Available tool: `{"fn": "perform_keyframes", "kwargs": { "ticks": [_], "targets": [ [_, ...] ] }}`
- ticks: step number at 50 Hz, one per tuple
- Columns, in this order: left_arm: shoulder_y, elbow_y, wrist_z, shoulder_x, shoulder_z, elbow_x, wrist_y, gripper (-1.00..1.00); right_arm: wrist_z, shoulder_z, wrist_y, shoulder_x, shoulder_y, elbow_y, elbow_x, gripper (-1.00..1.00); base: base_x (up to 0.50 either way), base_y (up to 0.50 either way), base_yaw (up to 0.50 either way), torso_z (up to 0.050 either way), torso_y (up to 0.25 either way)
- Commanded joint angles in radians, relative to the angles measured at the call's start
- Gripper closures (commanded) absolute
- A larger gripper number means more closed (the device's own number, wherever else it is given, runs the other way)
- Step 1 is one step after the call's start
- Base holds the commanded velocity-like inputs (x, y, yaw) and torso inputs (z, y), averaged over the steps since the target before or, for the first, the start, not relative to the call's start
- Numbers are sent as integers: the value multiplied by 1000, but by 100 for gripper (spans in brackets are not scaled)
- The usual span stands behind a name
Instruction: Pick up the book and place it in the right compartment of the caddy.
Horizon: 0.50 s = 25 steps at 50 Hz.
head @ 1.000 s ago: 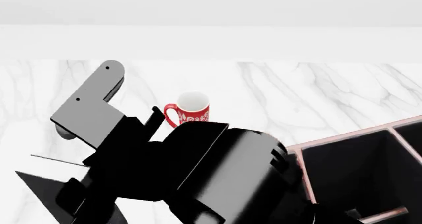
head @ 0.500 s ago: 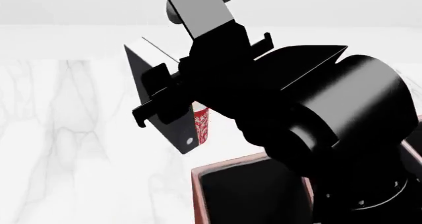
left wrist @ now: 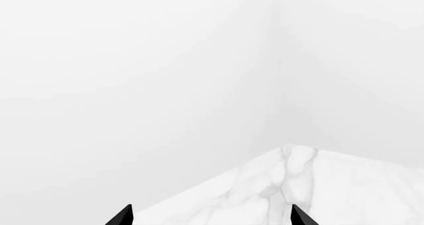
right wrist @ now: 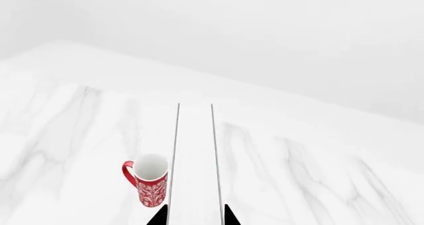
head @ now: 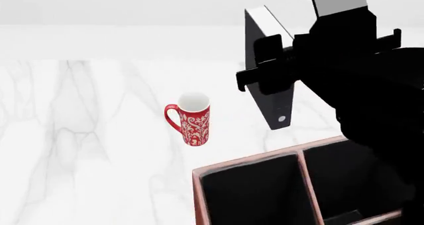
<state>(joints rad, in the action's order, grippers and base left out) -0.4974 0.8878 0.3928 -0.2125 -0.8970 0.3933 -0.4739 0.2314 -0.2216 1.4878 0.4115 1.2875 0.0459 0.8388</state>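
Note:
The black book [head: 278,111] hangs upright in the air at the head view's upper right, with my right gripper [head: 271,66] shut on it. Its lower end is above the far rim of the reddish-brown caddy [head: 247,163], near the divider between two black-lined compartments. In the right wrist view the book [right wrist: 194,155] shows as a white strip of page edges running out from between my right gripper's [right wrist: 194,216] fingertips. My left gripper [left wrist: 210,217] is open with nothing between its tips and faces a corner of the marble table [left wrist: 298,185].
A red patterned mug [head: 192,118] with a white inside stands on the white marble table [head: 86,135], left of and beyond the caddy; the right wrist view has the mug [right wrist: 151,180] beside the book. A white wall lies behind the table.
My right arm has swung to the right and upward with the book in it, uncovering the mug and more of the caddy.

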Motion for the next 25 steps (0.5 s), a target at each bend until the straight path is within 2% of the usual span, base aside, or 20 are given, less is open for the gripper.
{"fn": "perform_keyframes", "kwargs": {
  "ticks": [1,12,25],
  "targets": [
    [0,-10,0,0,10,-5,9,-100,65,113,41,82,-27,71,15,100,0,0,0,0,0],
    [-4,-9,1,1,10,-3,12,-100,109,158,32,161,-54,66,22,100,0,0,0,0,2],
    [-3,-10,7,-3,19,-6,11,-100,116,162,-60,250,-83,-32,-48,100,0,0,0,0,2]
  ]
}}
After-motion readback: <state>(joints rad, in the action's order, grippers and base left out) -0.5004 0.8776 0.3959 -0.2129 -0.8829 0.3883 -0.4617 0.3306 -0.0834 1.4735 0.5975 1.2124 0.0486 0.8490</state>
